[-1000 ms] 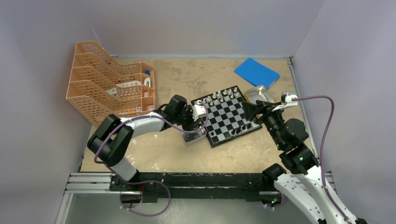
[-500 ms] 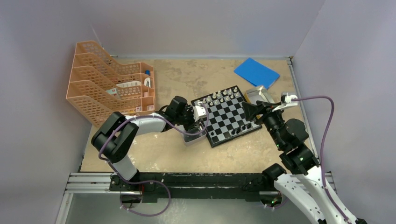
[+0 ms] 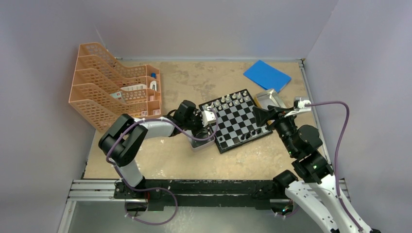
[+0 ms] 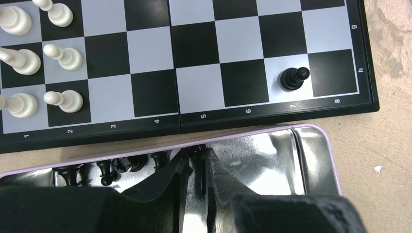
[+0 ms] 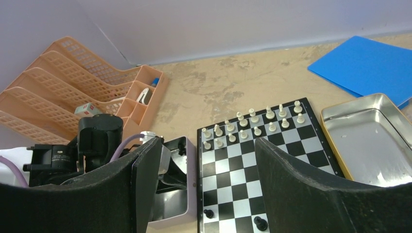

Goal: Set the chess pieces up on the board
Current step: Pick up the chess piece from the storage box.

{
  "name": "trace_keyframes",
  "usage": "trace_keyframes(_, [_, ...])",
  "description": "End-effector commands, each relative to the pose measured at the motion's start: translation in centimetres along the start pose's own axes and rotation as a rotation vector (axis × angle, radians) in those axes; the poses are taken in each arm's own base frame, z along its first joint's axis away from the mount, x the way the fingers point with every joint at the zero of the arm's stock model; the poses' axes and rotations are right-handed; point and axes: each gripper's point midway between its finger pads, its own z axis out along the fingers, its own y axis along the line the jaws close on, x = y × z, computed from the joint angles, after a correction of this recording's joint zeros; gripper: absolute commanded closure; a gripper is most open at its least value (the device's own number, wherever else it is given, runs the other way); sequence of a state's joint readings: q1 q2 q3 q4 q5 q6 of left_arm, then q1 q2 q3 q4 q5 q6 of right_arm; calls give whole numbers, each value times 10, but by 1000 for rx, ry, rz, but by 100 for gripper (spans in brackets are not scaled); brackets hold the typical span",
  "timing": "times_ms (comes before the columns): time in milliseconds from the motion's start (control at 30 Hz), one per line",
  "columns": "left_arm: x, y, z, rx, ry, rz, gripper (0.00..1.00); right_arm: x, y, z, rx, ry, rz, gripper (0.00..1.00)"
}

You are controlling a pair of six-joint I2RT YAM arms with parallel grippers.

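Left gripper point(image 4: 194, 162), fingers nearly meeting around a tiny black chess piece point(image 4: 194, 151), grip unclear; right gripper point(image 5: 206, 145) gapes wide beside the askew black-and-white checkered board point(image 4: 197, 82).

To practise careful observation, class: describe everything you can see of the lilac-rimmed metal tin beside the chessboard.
A shallow rectangular tin of shiny, mirror-like metal with a lilac rim and rounded corners. It lies flat on the table, alongside the board edge. Several black pieces lie inside; the left gripper reaches in.

Both arms point(image 3: 150, 127) are white with black joints, trailing purple cables point(image 3: 325, 102).
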State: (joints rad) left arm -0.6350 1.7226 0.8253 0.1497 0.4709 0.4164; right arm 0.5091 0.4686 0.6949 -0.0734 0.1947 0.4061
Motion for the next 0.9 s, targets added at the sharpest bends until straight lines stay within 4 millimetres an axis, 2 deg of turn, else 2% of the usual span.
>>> trace_keyframes(0, [-30,9,0,2,-88,66,86,-26,5,-4,-3,-74,-6,27])
trace_keyframes(367, [-37,7,-2,21,-96,53,85,-21,4,1,0,-65,6,27])
trace_keyframes(600, [-37,4,-6,33,-84,47,100,-20,4,2,1,-58,8,27])
trace_keyframes(867, [-46,6,-27,-21,-63,-7,100,-23,7,1,-16,-68,16,27])
